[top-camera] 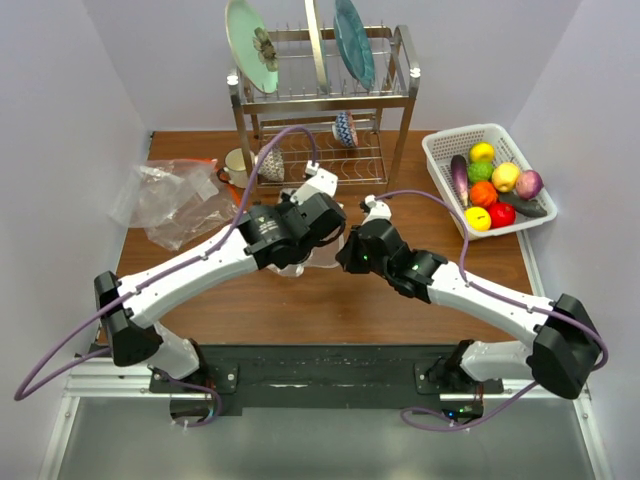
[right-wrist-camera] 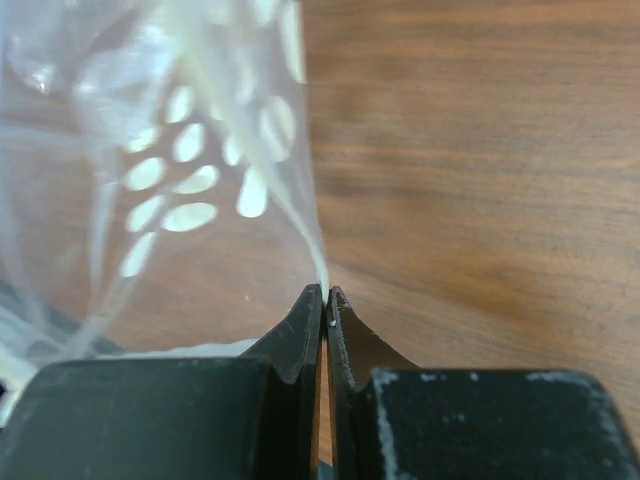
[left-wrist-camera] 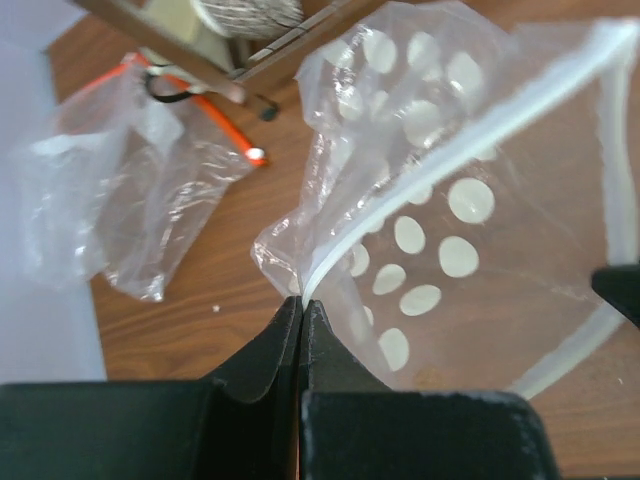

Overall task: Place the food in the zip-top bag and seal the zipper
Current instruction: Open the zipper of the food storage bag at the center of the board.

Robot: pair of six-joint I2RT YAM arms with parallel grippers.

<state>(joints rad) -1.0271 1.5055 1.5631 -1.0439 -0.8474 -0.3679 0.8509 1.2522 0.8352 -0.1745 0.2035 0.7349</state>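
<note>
The zip-top bag (left-wrist-camera: 440, 240), clear with white dots, hangs between my two grippers over the wooden table. My left gripper (left-wrist-camera: 301, 300) is shut on one end of the zipper (left-wrist-camera: 450, 150), a white strip curving along the open mouth. At the other side, my right gripper (right-wrist-camera: 326, 290) is shut on the bag's edge (right-wrist-camera: 310, 240). In the top view both wrists meet mid-table and hide most of the bag (top-camera: 305, 268). The food (top-camera: 495, 185), coloured rounds and a dark eggplant, lies in the white basket (top-camera: 440, 140) at the right.
A plain crumpled clear bag (top-camera: 175, 200) with an orange strip lies at the left. A metal dish rack (top-camera: 320, 100) with plates stands at the back, a mug (top-camera: 237, 165) beside its left leg.
</note>
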